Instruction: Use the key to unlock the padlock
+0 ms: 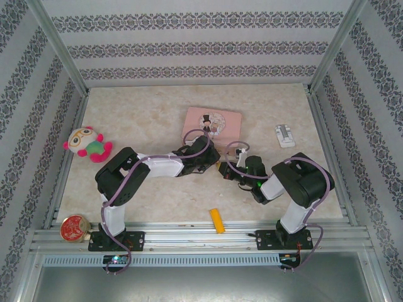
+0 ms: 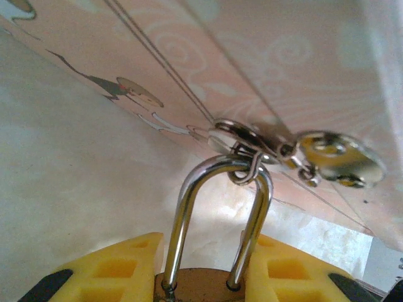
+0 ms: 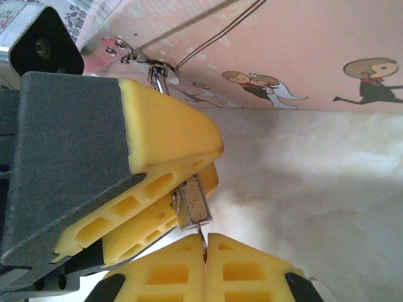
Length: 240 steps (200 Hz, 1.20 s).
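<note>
Right gripper (image 3: 205, 246) pinched tight, tips just below padlock (image 3: 192, 204). Left gripper (image 3: 208, 168) clamps padlock from the side. Shackle (image 3: 155, 78) reaches up to pink tin (image 3: 302, 50).

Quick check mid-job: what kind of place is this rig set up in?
Most likely a staged test booth, not a real room: patterned wallpaper panels held in an aluminium frame, a marble-look tabletop, and odd props like a plush toy.
</note>
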Each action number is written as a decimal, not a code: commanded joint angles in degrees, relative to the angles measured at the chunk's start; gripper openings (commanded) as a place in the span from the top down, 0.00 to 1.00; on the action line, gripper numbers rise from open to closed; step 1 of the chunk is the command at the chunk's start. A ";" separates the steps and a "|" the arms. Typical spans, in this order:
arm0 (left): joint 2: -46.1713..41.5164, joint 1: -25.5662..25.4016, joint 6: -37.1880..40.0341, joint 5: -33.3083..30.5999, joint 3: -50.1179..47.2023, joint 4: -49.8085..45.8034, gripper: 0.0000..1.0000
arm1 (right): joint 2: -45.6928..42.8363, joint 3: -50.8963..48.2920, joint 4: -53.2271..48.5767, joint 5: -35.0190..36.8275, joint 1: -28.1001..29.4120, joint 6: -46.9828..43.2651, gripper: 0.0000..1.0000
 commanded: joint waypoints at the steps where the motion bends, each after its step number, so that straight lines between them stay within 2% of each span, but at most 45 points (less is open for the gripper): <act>1: -0.41 0.48 -5.25 6.65 0.46 0.03 1.00 | 0.74 2.25 4.10 0.24 -0.07 0.85 1.00; 169: -0.20 0.57 -4.75 7.52 0.31 1.56 1.00 | 0.34 1.39 4.93 -0.10 -1.61 3.68 1.00; 240: 0.35 0.57 -3.92 9.26 0.48 1.77 1.00 | 4.45 3.39 6.66 -4.46 -4.00 8.89 1.00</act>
